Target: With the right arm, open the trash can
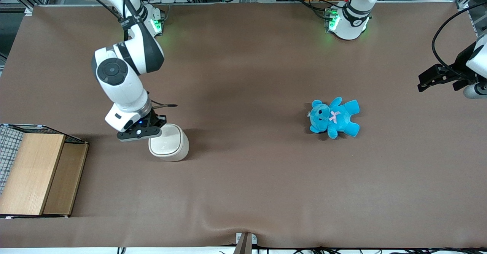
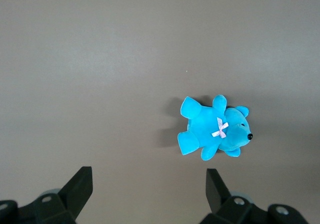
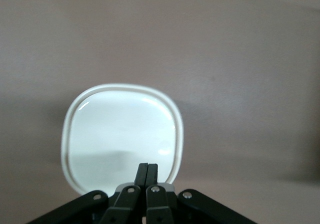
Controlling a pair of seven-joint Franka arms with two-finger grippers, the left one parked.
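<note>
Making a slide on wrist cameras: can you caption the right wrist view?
Shut hand poised over the edge of the closed lid of the trash can.

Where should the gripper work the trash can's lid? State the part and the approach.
Probably press, not grip: the lid on the trash can is flat and flush inside its rim. Come straight down with the shut gripper, now above the lid's edge, pushing there so it swings.

Mid-frame, gripper (image 1: 149, 131) over trash can (image 1: 170, 144) rim; teddy (image 1: 334, 117) toward parked arm's end; wooden box (image 1: 32, 172) low at frame edge.
</note>
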